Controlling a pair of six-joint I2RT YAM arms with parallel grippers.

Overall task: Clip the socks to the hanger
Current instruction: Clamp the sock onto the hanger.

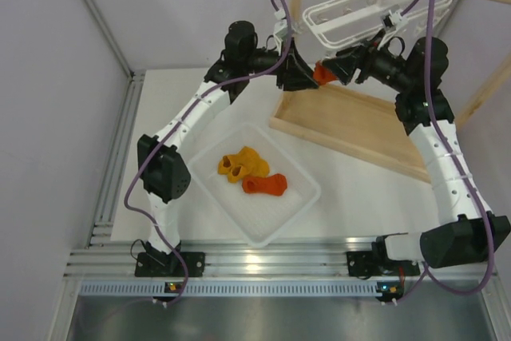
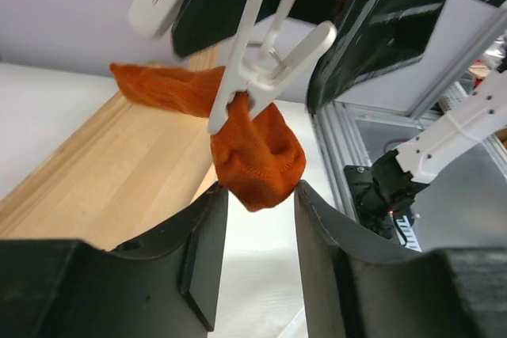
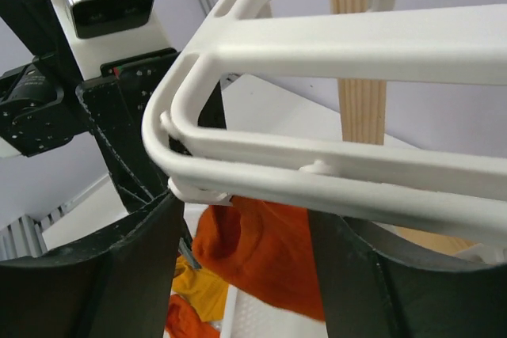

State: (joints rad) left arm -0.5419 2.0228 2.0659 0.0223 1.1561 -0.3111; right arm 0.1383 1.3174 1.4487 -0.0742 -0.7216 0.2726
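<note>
surface: white table [image 1: 164, 105] | resting on it: white tray [image 1: 265, 227] – centre-front; wooden rack [image 1: 351, 124] flat base – behind-right of tray; close, apart; both set askew

Plain pale walls [image 1: 184, 5] sit behind the left claw [image 1: 307, 76], white counter [image 1: 359, 197] under it, wooden rack [image 1: 351, 121] below-right of it, and the aluminium rail [image 1: 263, 259] is way nearer.

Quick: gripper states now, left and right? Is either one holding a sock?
Left gripper: open, fingers apart around the lower end of the red sock, which hangs from a clip.
Right gripper: open, holding nothing.
</note>
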